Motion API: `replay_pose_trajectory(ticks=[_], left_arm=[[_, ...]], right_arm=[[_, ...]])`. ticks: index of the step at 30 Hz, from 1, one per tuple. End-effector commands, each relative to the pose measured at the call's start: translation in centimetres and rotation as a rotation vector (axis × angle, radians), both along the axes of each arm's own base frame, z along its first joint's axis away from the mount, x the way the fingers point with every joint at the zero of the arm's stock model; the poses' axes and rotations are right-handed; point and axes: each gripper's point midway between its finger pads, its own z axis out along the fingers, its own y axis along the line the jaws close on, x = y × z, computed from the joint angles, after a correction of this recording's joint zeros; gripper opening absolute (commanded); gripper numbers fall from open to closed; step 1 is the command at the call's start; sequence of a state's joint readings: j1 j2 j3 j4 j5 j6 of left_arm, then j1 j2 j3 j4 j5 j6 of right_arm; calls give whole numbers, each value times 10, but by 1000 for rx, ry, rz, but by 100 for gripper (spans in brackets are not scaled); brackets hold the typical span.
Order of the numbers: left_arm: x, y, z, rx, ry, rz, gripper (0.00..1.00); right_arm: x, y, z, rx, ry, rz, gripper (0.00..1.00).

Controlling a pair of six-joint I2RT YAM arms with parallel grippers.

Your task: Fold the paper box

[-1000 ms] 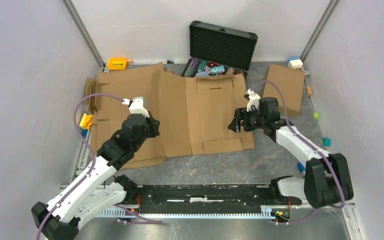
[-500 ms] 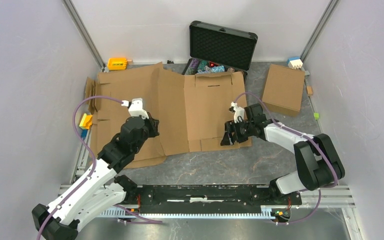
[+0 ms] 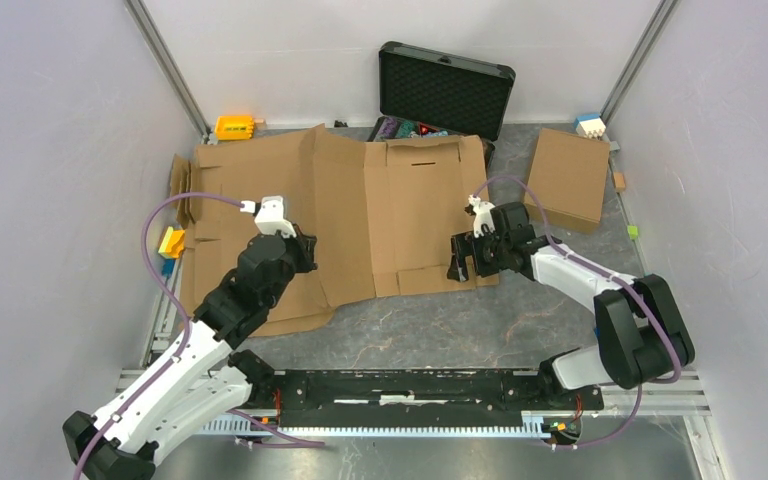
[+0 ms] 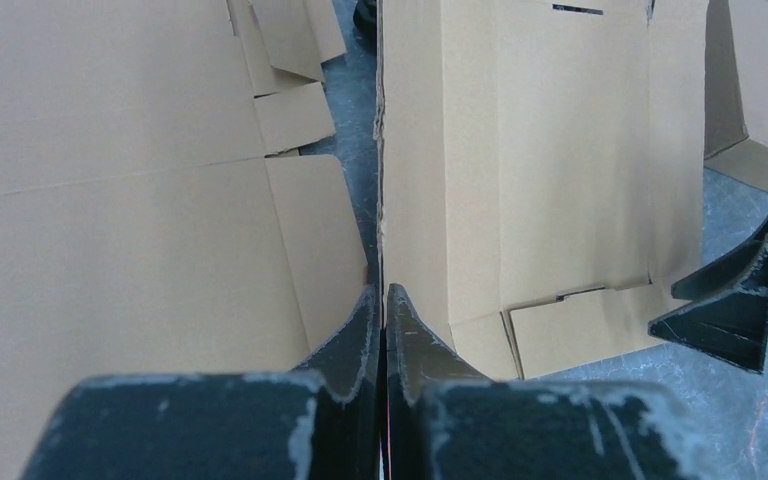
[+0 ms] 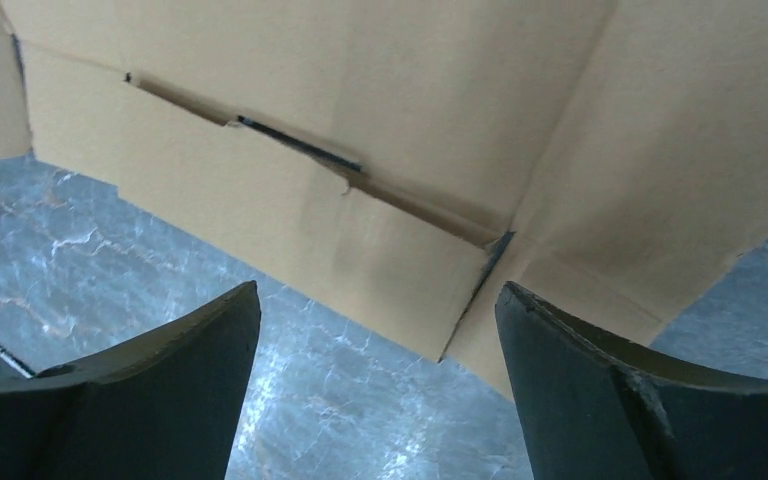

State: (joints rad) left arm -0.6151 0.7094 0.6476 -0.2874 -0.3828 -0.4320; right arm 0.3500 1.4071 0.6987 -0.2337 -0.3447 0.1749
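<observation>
The paper box (image 3: 400,220) has slid against the black case (image 3: 447,90) and is not yet folded. The left gripper (image 4: 384,295) pinches its ridge. The right gripper (image 5: 377,300), jaws apart, faces the corner farthest from the case.

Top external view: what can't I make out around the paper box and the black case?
- Black case: lower tray mostly hidden by the far panel of the paper box; contents too small to name.
- Left gripper: fingers hidden under its own wrist there.
- Yellow object at the back: too small to identify.
</observation>
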Motion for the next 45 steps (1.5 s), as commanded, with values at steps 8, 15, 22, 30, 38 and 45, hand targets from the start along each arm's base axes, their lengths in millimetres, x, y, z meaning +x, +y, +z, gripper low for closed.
replay_pose_trajectory(ticks=[8, 15, 22, 30, 38, 45], left_arm=[[5, -2, 20, -9, -85, -9, 2], [5, 0, 21, -8, -89, 0, 2], [4, 2, 22, -4, -86, 11, 2], [3, 7, 24, -8, -92, 33, 2], [2, 8, 25, -8, -90, 38, 2], [1, 9, 27, -17, -94, 42, 2]], right_arm=[[24, 16, -5, 87, -9, 34, 93], [6, 30, 20, 230, -20, 123, 82], [-16, 43, 34, 352, 20, 183, 53], [-51, 52, 50, 490, 30, 253, 44], [-81, 59, 41, 540, 82, 303, 61], [-100, 61, 20, 521, 134, 315, 56]])
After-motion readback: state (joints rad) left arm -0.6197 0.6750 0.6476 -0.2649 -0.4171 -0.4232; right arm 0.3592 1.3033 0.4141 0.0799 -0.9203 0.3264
